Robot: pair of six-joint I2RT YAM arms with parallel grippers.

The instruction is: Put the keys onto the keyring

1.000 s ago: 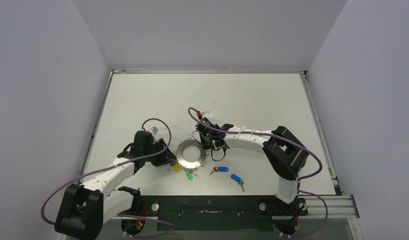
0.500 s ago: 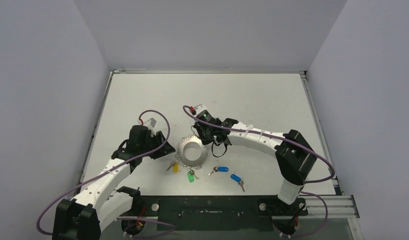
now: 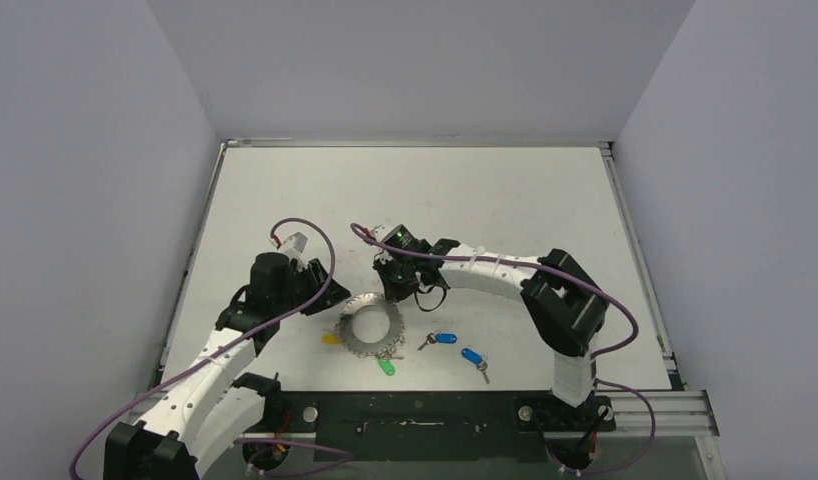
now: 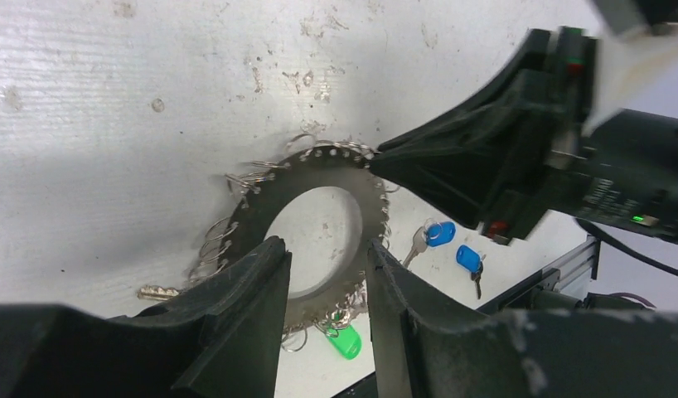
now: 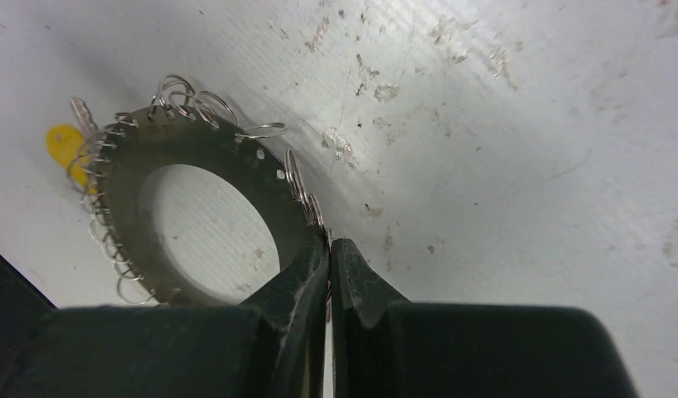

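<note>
The keyring (image 3: 370, 325) lies flat on the tabletop (image 3: 485, 190), close to its near edge and a little left of the middle. Wire loops crowd its rim all the way round.

The right gripper (image 5: 328, 242) has its fingers closed together, with the tips at the ring's far right rim among the loops. I cannot tell whether a loop is nipped between them. The left gripper (image 4: 325, 245) stands partly open on the ring's left side. Its own camera shows the ring's near rim between its two fingers, and nothing is clamped between them.

The yellow-tagged key (image 3: 331, 338) lies against the ring's left rim. The green-tagged key (image 3: 387, 367) lies at the ring's near rim, just beside the loops. The two blue-tagged keys (image 3: 445, 338) lie apart from the ring on its right, the second one nearer the table's near edge. Purple cables (image 3: 315, 240) arch over both wrists.
</note>
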